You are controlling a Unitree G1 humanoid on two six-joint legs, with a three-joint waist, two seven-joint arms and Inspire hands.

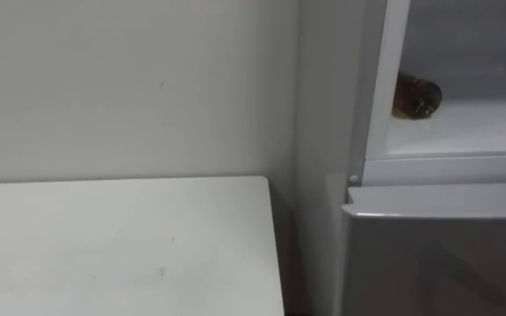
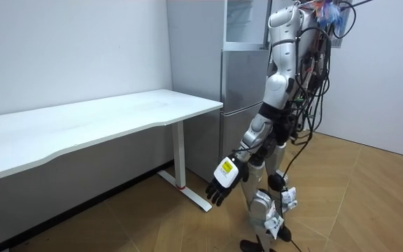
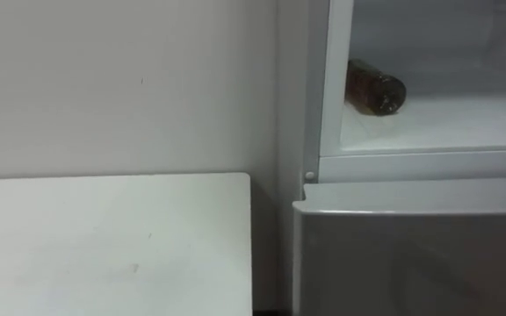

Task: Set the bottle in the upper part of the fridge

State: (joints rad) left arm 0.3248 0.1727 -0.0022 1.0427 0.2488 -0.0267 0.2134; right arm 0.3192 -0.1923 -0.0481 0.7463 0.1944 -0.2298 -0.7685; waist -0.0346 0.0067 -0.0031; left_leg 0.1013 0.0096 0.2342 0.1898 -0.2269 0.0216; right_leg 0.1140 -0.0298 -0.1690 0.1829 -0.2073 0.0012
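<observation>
A dark brown bottle lies on its side inside the upper fridge, close to the compartment's left wall, one end turned toward the front. The robot stands by the fridge, beside a white surface. Its left robot hand hangs low by its leg, fingers loose and spread, holding nothing. The bottle looks stiff, smooth and probably slippery. Lying down, it may roll, so a wrap around its middle seems the safest hold.
</observation>
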